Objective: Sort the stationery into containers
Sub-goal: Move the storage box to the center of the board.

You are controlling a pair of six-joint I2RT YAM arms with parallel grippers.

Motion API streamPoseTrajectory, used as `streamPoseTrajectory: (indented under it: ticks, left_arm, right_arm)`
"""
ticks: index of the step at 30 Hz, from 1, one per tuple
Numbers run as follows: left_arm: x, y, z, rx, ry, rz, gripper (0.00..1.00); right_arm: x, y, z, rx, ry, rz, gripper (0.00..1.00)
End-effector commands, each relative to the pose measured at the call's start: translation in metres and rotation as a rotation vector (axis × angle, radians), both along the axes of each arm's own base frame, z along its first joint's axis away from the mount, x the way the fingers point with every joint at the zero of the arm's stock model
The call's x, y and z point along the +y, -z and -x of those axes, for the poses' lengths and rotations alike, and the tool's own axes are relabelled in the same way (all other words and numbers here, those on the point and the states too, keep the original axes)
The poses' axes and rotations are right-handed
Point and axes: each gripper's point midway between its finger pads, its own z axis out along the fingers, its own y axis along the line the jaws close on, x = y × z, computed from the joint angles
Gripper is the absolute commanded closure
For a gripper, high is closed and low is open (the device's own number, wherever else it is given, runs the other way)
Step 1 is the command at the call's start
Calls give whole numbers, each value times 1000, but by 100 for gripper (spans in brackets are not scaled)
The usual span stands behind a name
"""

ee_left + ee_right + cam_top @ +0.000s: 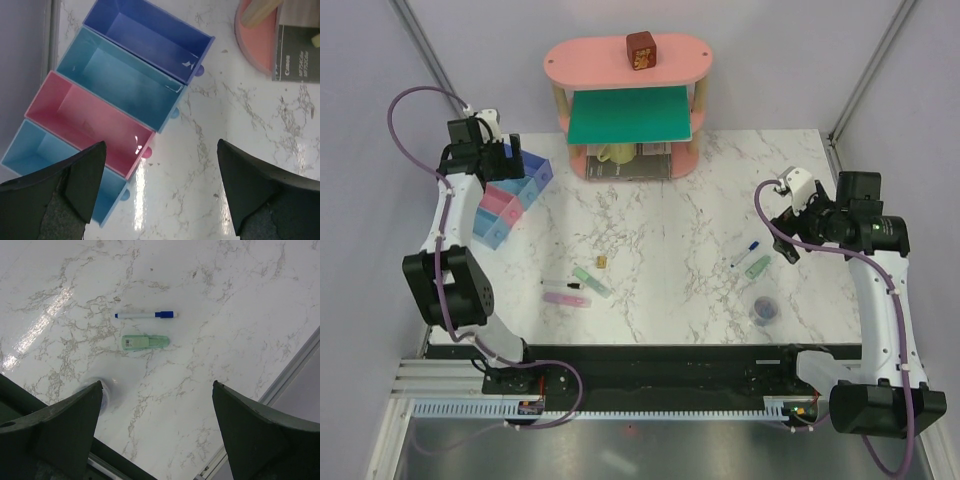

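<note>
My left pincer (161, 150) hangs spread wide, holding nothing, above the row of four joined narrow plastic bins (120, 85). My right pincer (157, 387), also apart, hovers over the white pen with blue cap (145, 315) and the mint-green marker (145, 342), which lie side by side on the white marble table (225, 290).

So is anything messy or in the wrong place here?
Yes. The four bins look empty, but everything lies loose on the table: a blue-capped pen and green marker on the right; a pink stick, black pen, second marker and yellow cube in the middle. The bin row sits slanted too.
</note>
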Motion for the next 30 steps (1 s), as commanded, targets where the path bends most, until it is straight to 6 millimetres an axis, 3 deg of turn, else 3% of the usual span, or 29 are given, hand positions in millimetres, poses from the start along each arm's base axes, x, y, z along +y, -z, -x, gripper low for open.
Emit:
streamPoseTrajectory:
  ticks: [1,3,4,6,7,9,13,30]
  left_arm:
    - [5,9,-41,2,-69,95,1]
    - [8,9,-54,-4,-90,109,1]
    - [12,24,-58,28,-107,110,1]
    - [18,24,-67,27,-138,103,1]
    - [21,37,-70,54,-152,100,3]
    - [26,36,-75,51,-176,94,7]
    - [36,56,-74,95,-233,71,14]
    - [46,122,-54,266,-292,142,18]
  right_arm:
    - [1,-1,-6,-6,-7,-12,2]
    - [1,3,-5,0,-8,-7,2]
    - [0,4,-5,2,-7,-4,2]
    - [-2,9,-4,11,-6,8,2]
    - [-2,10,-4,11,-4,10,2]
    - [-4,14,-4,15,-3,18,2]
    - [-5,19,-6,23,6,19,2]
    - [-5,21,-11,25,9,16,2]
